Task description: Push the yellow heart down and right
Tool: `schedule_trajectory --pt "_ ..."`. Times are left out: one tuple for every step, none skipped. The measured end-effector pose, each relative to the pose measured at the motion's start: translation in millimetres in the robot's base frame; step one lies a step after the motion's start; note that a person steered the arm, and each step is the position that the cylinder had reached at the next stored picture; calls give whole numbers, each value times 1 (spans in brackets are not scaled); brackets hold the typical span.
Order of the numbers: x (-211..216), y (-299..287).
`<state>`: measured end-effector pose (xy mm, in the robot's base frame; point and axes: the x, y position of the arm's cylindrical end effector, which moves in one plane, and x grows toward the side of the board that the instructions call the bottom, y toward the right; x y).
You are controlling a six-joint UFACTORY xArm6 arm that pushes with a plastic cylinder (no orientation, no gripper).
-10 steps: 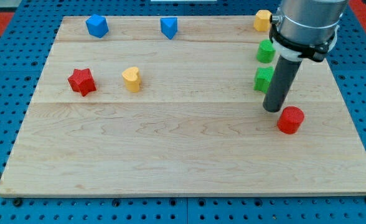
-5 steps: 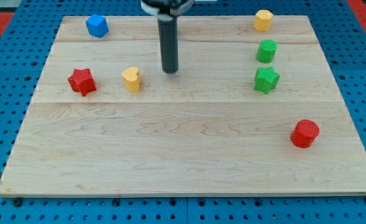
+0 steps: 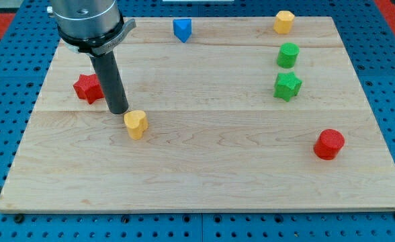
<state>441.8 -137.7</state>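
Note:
The yellow heart [image 3: 136, 124] lies on the wooden board [image 3: 204, 168], left of centre. My tip [image 3: 117, 111] rests on the board just up and left of the heart, close to it or touching it. The rod rises from there toward the view's top left, and the arm body hides the board's top left corner.
A red star [image 3: 86, 88] sits left of the rod, partly hidden by it. A blue block [image 3: 182, 29] lies at the top centre. A yellow hexagon block [image 3: 283, 22], a green cylinder [image 3: 287, 54] and a green star [image 3: 287, 86] stand at the right. A red cylinder [image 3: 329, 144] lies lower right.
The tip swept from the right side across to the heart's upper left. The heart has shifted down the view. The red cylinder was nudged down and right earlier. The blue cube is now hidden.

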Motion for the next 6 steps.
schedule_trajectory --pt "0 0" --pt "0 -5" --pt "0 -11" --pt "0 -13" --pt "0 -21" --pt "21 -3"
